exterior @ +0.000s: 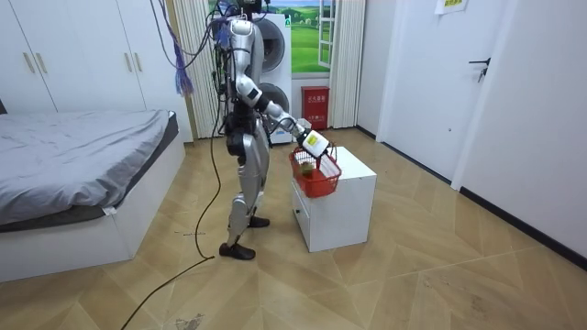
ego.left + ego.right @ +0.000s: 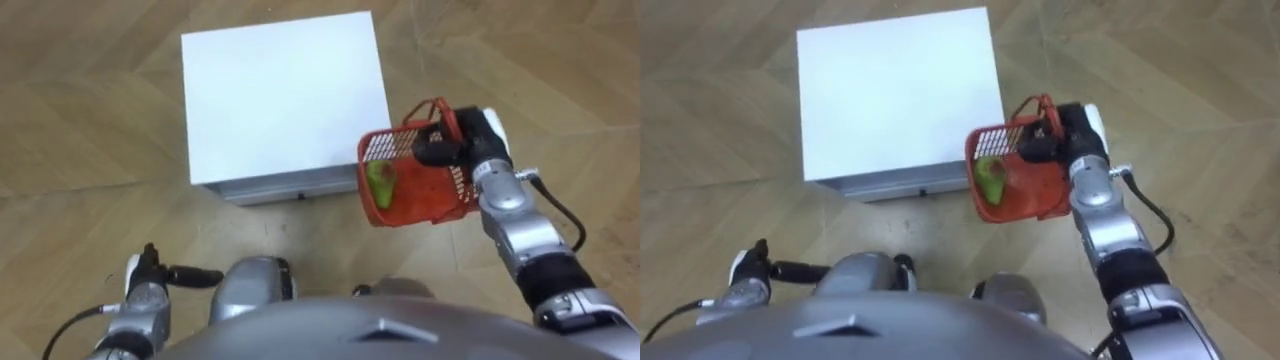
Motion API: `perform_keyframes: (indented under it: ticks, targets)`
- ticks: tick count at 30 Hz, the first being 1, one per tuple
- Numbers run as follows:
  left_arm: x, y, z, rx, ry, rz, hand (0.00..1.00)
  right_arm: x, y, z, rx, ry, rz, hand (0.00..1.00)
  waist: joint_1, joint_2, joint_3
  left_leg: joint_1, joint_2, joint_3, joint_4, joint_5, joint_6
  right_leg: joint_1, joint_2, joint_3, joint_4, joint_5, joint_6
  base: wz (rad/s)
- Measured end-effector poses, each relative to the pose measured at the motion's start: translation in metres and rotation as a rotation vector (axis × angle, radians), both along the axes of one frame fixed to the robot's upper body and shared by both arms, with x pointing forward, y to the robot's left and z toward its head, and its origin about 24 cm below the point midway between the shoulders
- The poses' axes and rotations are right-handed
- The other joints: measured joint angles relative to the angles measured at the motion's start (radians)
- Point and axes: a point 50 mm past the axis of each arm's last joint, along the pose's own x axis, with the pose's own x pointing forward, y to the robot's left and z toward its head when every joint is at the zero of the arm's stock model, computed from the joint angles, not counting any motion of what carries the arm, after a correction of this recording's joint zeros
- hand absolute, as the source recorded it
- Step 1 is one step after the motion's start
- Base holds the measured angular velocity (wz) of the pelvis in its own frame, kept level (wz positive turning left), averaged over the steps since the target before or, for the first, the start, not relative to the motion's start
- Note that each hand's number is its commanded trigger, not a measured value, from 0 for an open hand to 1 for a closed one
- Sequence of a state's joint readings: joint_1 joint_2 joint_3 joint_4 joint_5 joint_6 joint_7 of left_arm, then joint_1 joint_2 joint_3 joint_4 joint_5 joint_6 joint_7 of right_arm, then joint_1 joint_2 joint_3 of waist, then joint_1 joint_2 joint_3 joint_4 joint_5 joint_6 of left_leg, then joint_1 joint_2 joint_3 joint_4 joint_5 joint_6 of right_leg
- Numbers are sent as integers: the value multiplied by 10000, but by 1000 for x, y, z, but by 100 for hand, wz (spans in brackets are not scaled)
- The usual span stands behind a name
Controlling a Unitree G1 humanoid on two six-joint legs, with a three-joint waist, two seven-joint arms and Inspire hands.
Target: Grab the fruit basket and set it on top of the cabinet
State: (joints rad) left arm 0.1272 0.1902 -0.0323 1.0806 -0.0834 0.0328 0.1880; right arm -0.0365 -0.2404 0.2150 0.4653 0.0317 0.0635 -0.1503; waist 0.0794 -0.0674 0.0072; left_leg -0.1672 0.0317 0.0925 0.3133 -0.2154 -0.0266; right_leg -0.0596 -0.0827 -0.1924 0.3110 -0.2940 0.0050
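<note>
A red mesh fruit basket (image 2: 425,190) with a green fruit (image 2: 381,183) inside hangs in the air at the front right corner of the white cabinet (image 2: 285,100). My right hand (image 2: 462,140) is shut on the basket's red handle, with dark fingers curled round it. In the room view the basket (image 1: 315,176) hangs from that hand (image 1: 312,142) in front of the cabinet (image 1: 344,197), its bottom below the top surface. My left hand (image 2: 150,278) is low at my left side with fingers straight, holding nothing.
I stand on wood floor just before the cabinet, whose top is bare. A bed (image 1: 73,156) lies to the room view's left, a washing machine (image 1: 280,64) stands behind me, and a door (image 1: 431,82) is at the right.
</note>
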Motion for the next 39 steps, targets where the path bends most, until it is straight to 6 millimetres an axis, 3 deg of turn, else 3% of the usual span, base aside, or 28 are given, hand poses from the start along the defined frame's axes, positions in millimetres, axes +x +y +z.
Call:
perform_keyframes:
  ticks: [3,5,6,7,8,9,10,11,12,14,15,18,24,28,33,39]
  targets:
    - [0,2,0,-22,-48,143,0,11,9,21,234,-1085,348,100,67,-25,-7,565,-6,-208,-646,166,-79,477,200,-132,-588,197,-4,8]
    - [-1,3,1,-12,-56,235,0,13,13,28,316,-1506,490,100,132,-20,-20,861,-1,-624,-866,194,-90,580,236,-244,-429,199,-4,0]
    - [-3,3,0,-7,-41,286,0,14,15,30,295,-1682,578,100,194,86,25,1136,221,-1648,-1115,274,-112,232,333,-537,257,26,62,-44]
    - [-4,7,2,108,-224,528,0,17,21,32,359,-1874,729,100,368,239,40,1104,543,-2335,-1130,272,-127,-444,657,-545,-365,189,-347,-65]
    - [-7,10,2,190,-240,723,0,21,27,37,364,-2142,901,100,336,194,48,913,635,-2244,-940,228,-173,-869,785,-587,-951,734,-632,-47]
    - [-16,11,1,231,-15,914,0,21,30,41,191,-2435,967,100,81,205,10,568,785,-1977,-575,72,-432,-832,858,-975,-1064,1703,-823,5]
    - [-19,9,0,158,108,802,0,17,29,37,107,-2279,879,100,-78,179,16,604,750,-1453,-705,77,-454,-618,838,-1064,-1116,1718,-837,37]
    - [-20,7,-1,94,173,692,0,15,28,34,49,-2169,847,100,-139,171,22,617,701,-1248,-862,77,-449,-468,819,-969,-1150,1717,-836,50]
    - [-19,5,-1,-7,146,554,0,14,24,32,51,-2083,691,100,-169,32,82,480,448,-1101,-1198,181,-362,-187,743,-566,-1303,1701,-808,42]
    - [-18,5,-1,5,144,461,0,16,22,35,251,-2191,560,100,61,-99,120,101,304,-870,-1466,1210,-142,-77,737,-616,-1247,1588,-638,2]
    - [-23,5,-2,47,415,477,0,15,27,35,490,-2166,603,100,286,-228,3,175,256,-763,-1343,1261,-125,-32,687,-697,-1310,1552,-588,-16]
    - [-30,2,-5,-123,842,496,0,16,30,36,661,-2189,752,100,513,-225,17,460,61,-797,-1456,1236,-83,292,519,-1090,-1448,1490,-470,3]
    - [-31,2,-5,-131,949,496,0,17,37,36,836,-2043,1336,100,811,-148,71,521,-236,-902,-1419,1191,116,507,323,-1212,-1377,1291,-313,14]
    - [-33,2,-5,-14,1153,-58,0,15,40,33,886,-1851,1614,100,925,-284,102,449,-395,-1177,-1235,1142,186,585,202,-1421,-1192,1091,-252,23]
    - [-40,0,-6,31,1679,-763,0,12,37,24,746,-1441,1607,100,1151,-438,21,267,-479,-1276,-1083,1110,245,482,126,-1595,-1128,1046,-194,11]
    - [-41,1,-7,4,1928,-994,0,15,39,23,803,-1344,1630,100,1215,-426,63,-41,-465,-1280,-1066,1097,263,192,77,-1675,-1079,1034,-175,2]
